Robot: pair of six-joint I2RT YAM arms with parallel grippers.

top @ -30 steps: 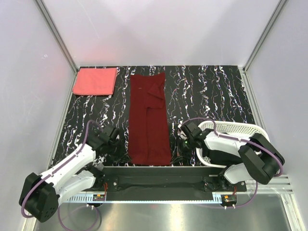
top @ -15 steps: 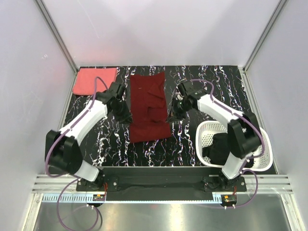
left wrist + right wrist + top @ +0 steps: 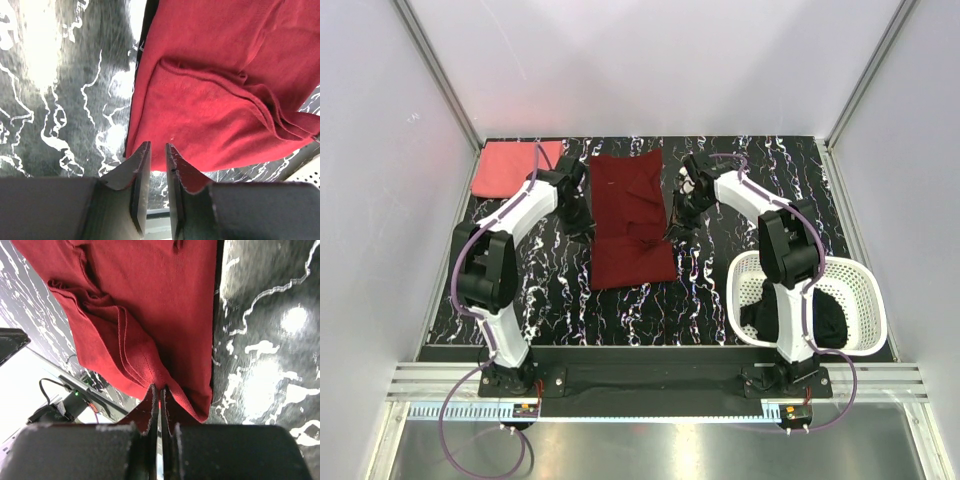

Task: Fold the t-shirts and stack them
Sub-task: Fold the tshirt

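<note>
Dark maroon red cloth t-shirt [image 3: 630,225] is laid on the black white-veined marbled table [image 3: 820,200], mid-table toward the back, folded into a long strip with its near end doubled over in layers. Left gripper [image 3: 157,150] is set at the shirt's left edge. Its jaws are parted by a narrow gap with the shirt's edge seen between them. The shirt corner lies just beside the fingertips [image 3: 142,152]. Right gripper [image 3: 159,390] is clenched on the shirt's right edge, and cloth folds are seen gathered into the closed tips. Coral pink cloth t-shirt [image 3: 515,168] is folded flat at the back left corner, just beside the maroon one and apart from it. Black cloth t-shirt [image 3: 825,320] is heaped inside the white plastic lattice basket [image 3: 855,290] at the near right.
</note>
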